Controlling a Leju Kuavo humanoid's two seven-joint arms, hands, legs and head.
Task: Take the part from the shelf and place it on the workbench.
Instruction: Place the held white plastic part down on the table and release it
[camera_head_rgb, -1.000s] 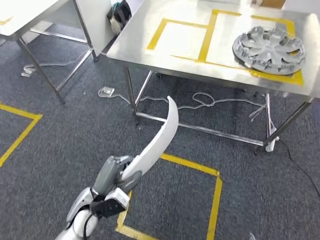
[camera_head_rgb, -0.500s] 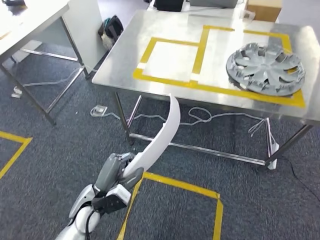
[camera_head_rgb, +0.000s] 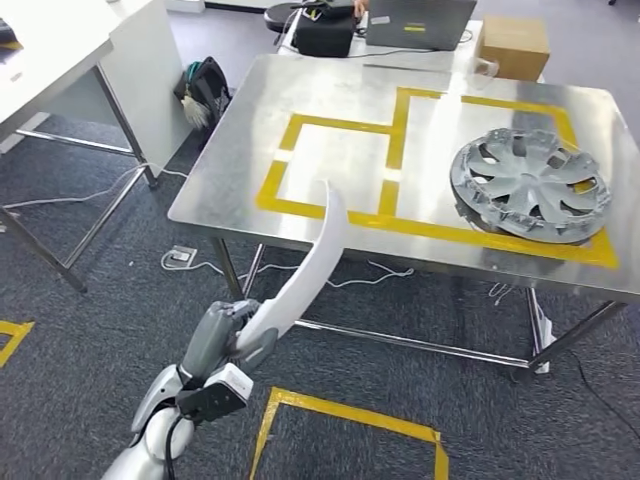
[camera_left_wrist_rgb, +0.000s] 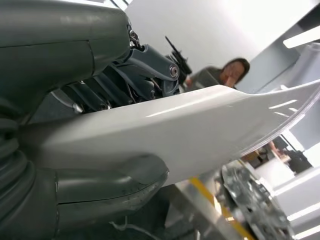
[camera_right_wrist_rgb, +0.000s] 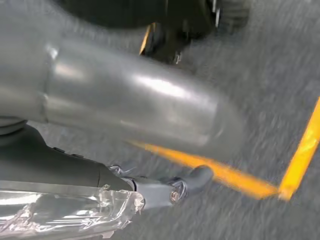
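A long, curved white part (camera_head_rgb: 311, 268) rises from my left hand (camera_head_rgb: 220, 338), which grips its lower end; its tip reaches up over the near edge of the steel workbench (camera_head_rgb: 226, 170). In the left wrist view the white part (camera_left_wrist_rgb: 188, 135) lies between the thumb and the darker fingers (camera_left_wrist_rgb: 113, 90) of my left hand (camera_left_wrist_rgb: 94, 192). Yellow tape marks rectangles on the workbench top. My right hand (camera_right_wrist_rgb: 124, 107) hangs over the carpet, fingers stretched out and holding nothing.
A grey wheel cover (camera_head_rgb: 532, 183) lies on the workbench's right side. A laptop (camera_head_rgb: 415, 20), a black bag (camera_head_rgb: 324, 30) and a cardboard box (camera_head_rgb: 513, 45) sit at its far edge. A white table (camera_head_rgb: 45, 40) stands left. Cables and yellow floor tape (camera_head_rgb: 347, 410) lie below. A person (camera_left_wrist_rgb: 226, 75) stands behind.
The whole picture has shifted: the camera has moved nearer the workbench, which now lies lower and larger in view. My left hand still holds the white part the same way.
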